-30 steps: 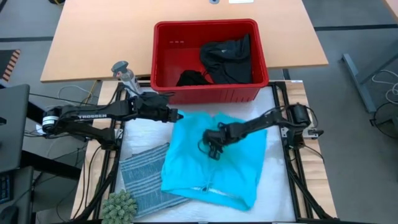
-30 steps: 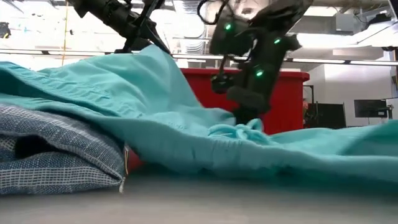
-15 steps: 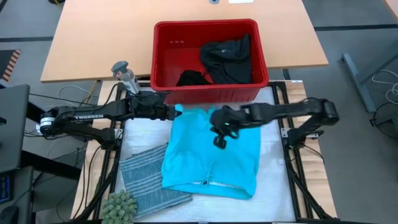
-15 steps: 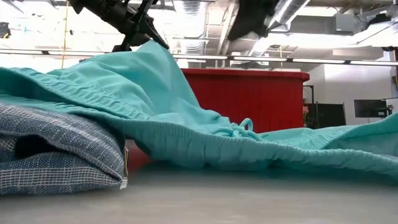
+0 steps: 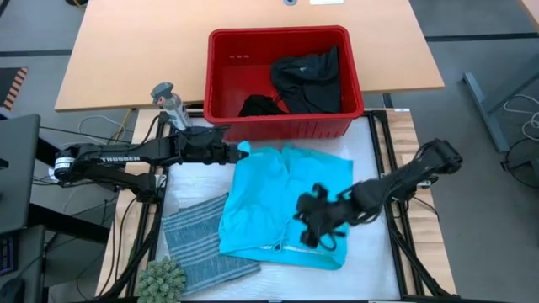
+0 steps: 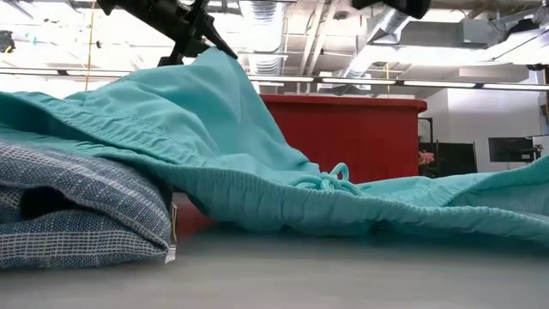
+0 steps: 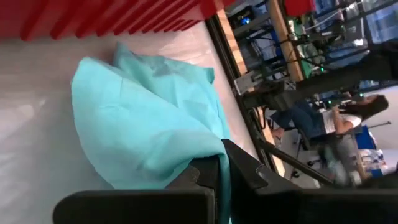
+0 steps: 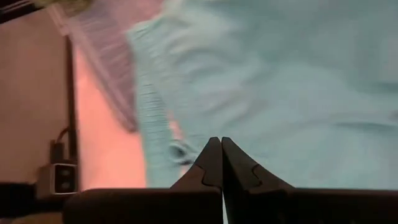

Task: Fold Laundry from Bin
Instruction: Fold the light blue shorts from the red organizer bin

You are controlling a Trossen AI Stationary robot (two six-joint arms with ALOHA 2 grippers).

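Turquoise garment (image 5: 282,198): lay spread on the tabletop (image 5: 370,156) just in front of the bin (image 5: 226,80), one far corner lifted.
Left gripper (image 5: 240,152): jaws clenched on that raised corner, beside the bin's front wall.
Right gripper (image 5: 313,227): hung over the garment's near part, jaws pressed together, holding nothing.
Striped garment (image 5: 195,242): folded, at the tabletop's near left, its edge under the turquoise one.
Black garments (image 5: 307,76): lay inside the bin.
Small plant (image 5: 162,279): near left corner.
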